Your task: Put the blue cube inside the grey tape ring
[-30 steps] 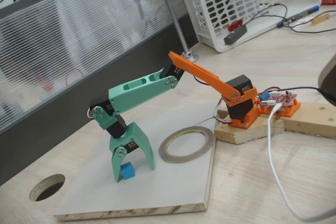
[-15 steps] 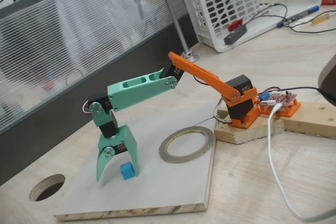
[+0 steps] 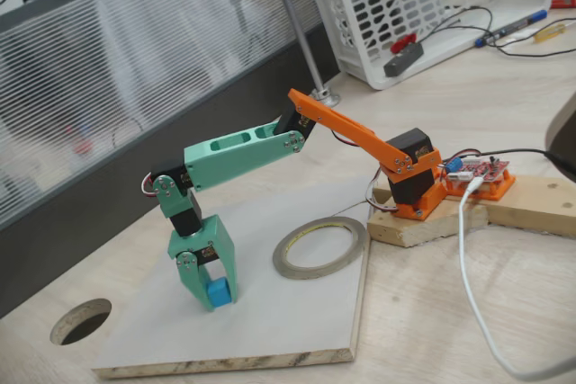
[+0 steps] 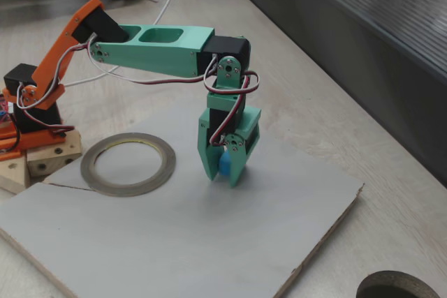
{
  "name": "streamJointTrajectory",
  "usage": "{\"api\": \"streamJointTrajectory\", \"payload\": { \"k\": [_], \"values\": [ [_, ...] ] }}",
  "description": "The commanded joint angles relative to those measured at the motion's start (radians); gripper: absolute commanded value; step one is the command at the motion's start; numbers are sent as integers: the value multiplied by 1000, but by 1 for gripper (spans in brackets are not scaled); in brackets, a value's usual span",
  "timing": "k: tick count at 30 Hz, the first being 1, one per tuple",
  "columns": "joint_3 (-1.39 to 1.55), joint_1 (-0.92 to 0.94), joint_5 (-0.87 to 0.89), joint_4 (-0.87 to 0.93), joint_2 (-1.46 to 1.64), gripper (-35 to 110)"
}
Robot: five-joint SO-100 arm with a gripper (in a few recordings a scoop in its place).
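gripper (image 3: 214, 298) jaws, spread wide a second ago, now clamped on blue cube (image 3: 217, 292) | cube on grey board (image 3: 297, 321), at 8 o'clock from grey tape ring (image 3: 320, 246), well apart | grasp looks made; lift and carry remain

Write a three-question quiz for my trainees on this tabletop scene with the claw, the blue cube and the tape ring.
1. True or false: the blue cube lies inside the grey tape ring.
2. What is the claw closed around?
A. the tape ring
B. the blue cube
C. nothing
3. Fill in: the cube and ring both sit on a pale ____ laid on the wooden table.

Key
1. False; the cube is apart from the ring, between the claw's fingers.
2. B
3. board
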Motion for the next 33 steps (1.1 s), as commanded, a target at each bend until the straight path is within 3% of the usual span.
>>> {"api": "streamJointTrajectory", "payload": {
  "k": [1, 14, 23, 33],
  "values": [
    [-20, -11, 2, -8, 18, 5],
    [-21, -11, 5, -6, 31, 2],
    [-18, -11, 5, 6, 311, 1],
    [-6, -9, 11, 8, 334, 2]
  ]
}}
